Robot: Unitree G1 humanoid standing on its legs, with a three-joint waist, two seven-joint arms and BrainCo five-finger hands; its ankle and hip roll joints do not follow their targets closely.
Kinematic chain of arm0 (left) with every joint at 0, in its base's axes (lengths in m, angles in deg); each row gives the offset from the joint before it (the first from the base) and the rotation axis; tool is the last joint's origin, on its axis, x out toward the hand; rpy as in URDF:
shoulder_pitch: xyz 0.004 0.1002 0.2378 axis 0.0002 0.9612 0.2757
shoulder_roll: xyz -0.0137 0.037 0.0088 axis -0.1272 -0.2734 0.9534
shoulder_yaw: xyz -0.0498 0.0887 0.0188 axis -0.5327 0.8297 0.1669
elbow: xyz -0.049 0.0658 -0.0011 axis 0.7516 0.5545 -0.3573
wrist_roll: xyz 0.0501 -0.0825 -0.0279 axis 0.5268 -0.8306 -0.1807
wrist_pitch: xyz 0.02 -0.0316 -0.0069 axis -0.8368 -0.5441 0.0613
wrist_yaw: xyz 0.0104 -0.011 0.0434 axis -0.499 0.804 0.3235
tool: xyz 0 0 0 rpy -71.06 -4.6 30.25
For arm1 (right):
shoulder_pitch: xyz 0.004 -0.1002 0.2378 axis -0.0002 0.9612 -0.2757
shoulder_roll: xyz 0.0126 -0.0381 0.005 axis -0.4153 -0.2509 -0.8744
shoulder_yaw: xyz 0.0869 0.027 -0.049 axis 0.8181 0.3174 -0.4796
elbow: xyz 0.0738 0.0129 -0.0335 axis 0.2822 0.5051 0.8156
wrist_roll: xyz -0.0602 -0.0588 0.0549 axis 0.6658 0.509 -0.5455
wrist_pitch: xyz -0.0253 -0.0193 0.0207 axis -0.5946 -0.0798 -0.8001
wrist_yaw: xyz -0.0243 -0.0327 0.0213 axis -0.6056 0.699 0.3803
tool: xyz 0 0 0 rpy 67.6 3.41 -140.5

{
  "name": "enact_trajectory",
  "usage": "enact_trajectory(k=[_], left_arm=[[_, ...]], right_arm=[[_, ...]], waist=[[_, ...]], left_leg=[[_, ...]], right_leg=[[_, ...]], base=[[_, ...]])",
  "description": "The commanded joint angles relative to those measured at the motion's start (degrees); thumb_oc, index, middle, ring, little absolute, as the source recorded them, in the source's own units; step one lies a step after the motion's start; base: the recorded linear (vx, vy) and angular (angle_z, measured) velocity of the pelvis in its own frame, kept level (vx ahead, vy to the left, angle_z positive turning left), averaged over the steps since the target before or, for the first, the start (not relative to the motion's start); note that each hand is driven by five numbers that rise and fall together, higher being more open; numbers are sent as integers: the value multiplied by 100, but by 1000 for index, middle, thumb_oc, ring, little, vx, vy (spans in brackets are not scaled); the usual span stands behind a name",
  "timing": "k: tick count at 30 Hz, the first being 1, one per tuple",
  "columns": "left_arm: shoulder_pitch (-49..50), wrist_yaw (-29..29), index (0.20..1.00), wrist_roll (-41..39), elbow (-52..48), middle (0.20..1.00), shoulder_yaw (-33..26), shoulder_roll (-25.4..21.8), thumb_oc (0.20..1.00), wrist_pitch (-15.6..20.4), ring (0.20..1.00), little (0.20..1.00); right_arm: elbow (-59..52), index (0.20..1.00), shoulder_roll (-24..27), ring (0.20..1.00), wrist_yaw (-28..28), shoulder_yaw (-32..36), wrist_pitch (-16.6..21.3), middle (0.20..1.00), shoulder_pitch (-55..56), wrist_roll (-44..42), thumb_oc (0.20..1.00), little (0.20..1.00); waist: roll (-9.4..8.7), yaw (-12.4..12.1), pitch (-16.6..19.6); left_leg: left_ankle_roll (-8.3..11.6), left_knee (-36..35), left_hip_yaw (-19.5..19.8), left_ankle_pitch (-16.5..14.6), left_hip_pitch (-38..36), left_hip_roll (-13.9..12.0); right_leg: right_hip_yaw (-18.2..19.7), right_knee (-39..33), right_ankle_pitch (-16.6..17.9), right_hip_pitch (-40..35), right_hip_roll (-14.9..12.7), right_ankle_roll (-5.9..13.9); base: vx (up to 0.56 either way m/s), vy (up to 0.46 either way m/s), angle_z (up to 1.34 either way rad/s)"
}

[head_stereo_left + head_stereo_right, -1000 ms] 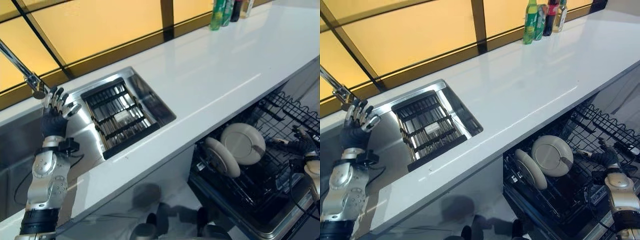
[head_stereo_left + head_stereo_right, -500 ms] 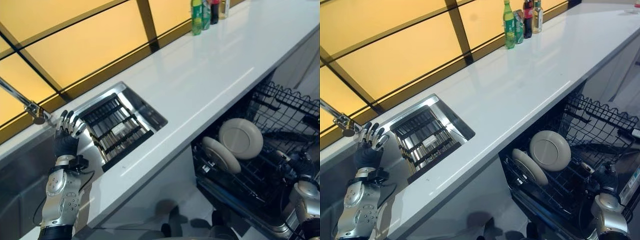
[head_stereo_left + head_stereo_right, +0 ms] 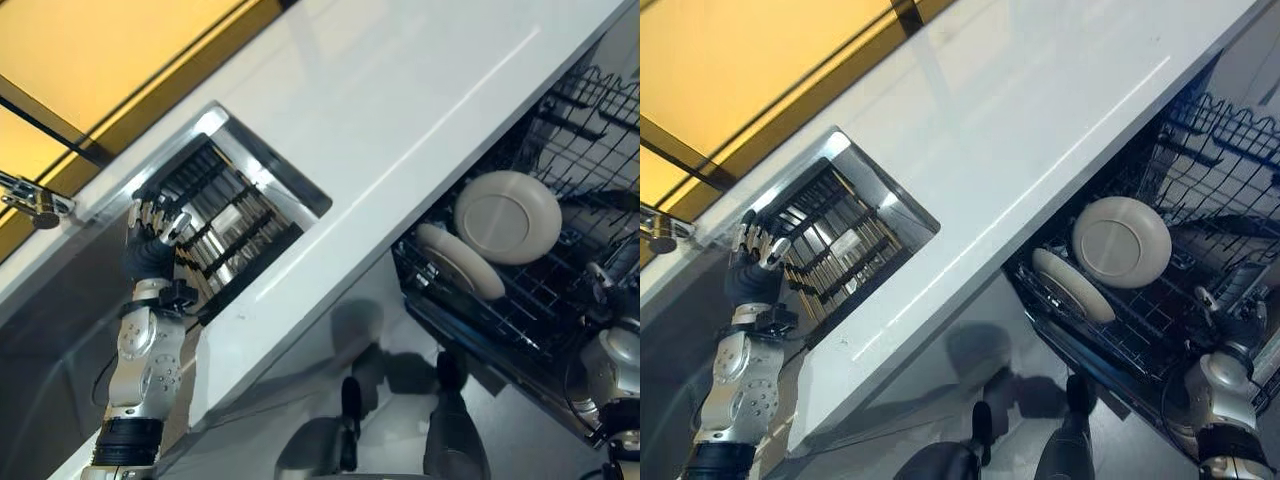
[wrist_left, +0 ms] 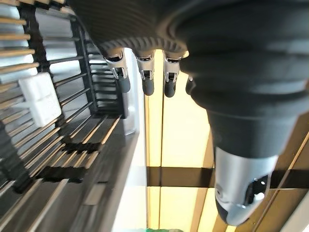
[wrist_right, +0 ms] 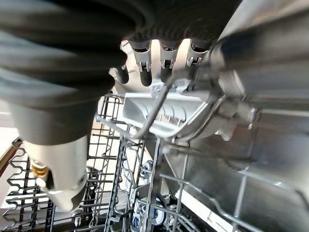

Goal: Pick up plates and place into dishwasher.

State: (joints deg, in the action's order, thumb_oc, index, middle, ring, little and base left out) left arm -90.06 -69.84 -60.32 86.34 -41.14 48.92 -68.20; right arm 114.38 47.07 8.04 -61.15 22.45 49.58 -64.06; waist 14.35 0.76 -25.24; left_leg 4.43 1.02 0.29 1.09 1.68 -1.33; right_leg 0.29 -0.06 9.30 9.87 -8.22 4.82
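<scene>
Left eye view: two plates stand in the dishwasher rack at centre right; stiff, glazed, likely slippery and breakable, best gripped by the rim. Left wrist view: left robot hand fingers straight, empty, over the sink grid. Right wrist view: right robot hand fingers relaxed, holding nothing.

Glossy white countertop; brushed steel sink; smooth cream ceramic-looking plates; dark coated-wire dishwasher rack.
</scene>
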Motion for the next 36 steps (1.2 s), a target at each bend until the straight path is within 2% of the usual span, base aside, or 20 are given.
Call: enact_trajectory(k=[1,8,13,18,21,25,27,36], left_arm=[[-366,197,1000,-133,-248,1000,5,-456,1000,504,1000,1000],[-954,411,1000,-80,-179,1000,37,-633,1000,434,1000,1000],[-1219,519,1000,-4,-170,1000,55,-706,1000,396,1000,1000],[-1320,556,1000,76,-207,1000,144,-680,1000,462,1000,1000],[-1307,550,1000,97,-248,1000,187,-619,1000,494,1000,1000],[-1251,577,1000,113,-365,1000,248,-499,1000,473,1000,1000],[-1181,573,1000,133,-435,1000,252,-432,1000,454,1000,1000],[-994,513,1000,235,-566,1000,302,-237,1000,493,1000,1000]], right_arm=[[-94,1000,184,1000,-113,-534,414,1000,-642,-75,1000,1000],[165,1000,-14,1000,-294,-772,675,1000,-1272,-179,1000,1000],[294,1000,-204,1000,-1001,-739,886,1000,-1514,-250,1000,1000],[451,1000,-370,1000,-2160,-614,1032,1000,-1748,67,1000,1000],[455,1000,-387,1000,-2523,-544,1016,1000,-1823,256,1000,1000],[378,1000,-410,1000,-2449,-570,810,1000,-1853,445,1000,1000],[352,1000,-403,1000,-2233,-595,755,1000,-1812,422,1000,1000],[161,1000,-448,1000,-777,-999,643,1000,-1657,423,1000,1000]], waist=[[-258,-9,16],[-293,-31,-322],[-268,-54,-455],[-130,-92,-455],[-41,-93,-455],[57,-76,-455],[86,-63,-455],[108,-70,-455]], left_leg=[[10,664,396,26,783,170],[-64,846,314,25,1178,205],[-127,897,230,41,1443,239],[-210,940,178,47,1738,333],[-237,969,172,47,1803,388],[-260,1038,167,33,1852,461],[-264,1059,154,31,1865,478],[-260,1032,138,80,1957,529]], right_leg=[[18,634,-811,-78,-212,61],[64,668,-687,244,-258,35],[75,734,-623,530,-284,32],[152,833,-573,904,-315,15],[194,881,-549,1018,-333,9],[268,962,-538,1132,-366,0],[306,994,-532,1177,-380,-1],[377,1045,-499,1360,-381,-5]], base=[[-141,20,-11],[-105,15,-7],[-77,14,-3],[-49,39,0],[-12,55,-1],[10,69,-1],[17,58,-6],[9,33,-10]])
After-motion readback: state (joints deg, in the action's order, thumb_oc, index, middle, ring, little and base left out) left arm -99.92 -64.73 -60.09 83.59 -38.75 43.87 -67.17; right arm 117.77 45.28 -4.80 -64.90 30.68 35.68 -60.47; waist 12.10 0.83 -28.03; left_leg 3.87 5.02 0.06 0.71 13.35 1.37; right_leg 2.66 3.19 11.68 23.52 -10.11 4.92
